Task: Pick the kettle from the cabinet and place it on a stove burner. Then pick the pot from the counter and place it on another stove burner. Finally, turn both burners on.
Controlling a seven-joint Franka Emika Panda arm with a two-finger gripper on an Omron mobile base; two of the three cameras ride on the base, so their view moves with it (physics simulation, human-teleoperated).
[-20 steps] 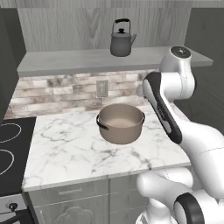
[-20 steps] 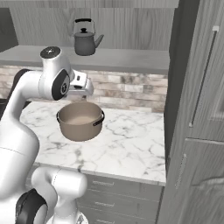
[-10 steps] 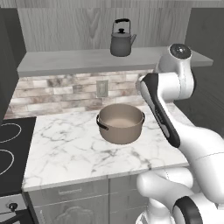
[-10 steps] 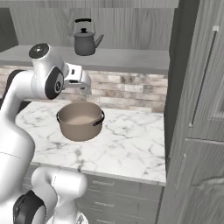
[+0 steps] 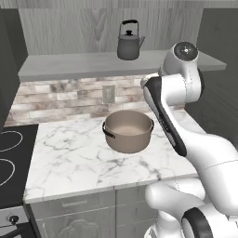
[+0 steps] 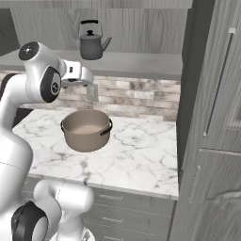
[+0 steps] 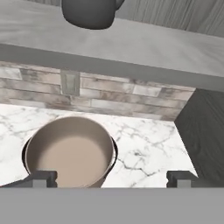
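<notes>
Risen since prior frame, gripper [image 7: 111, 177], jaws wide & empty, must climb toward small dark-grey metal kettle [image 7: 89, 12] at 12 o'clock for step-one pick.

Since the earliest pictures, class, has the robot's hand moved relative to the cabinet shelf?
Yes. In the right base view the gripper has risen from beside the brick backsplash toward the cabinet shelf, nearer the kettle. The pot stayed put.

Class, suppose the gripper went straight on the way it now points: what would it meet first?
Probably the brick backsplash behind the pot, under the cabinet shelf; the gripper aims between them, though depth is unclear.
</notes>
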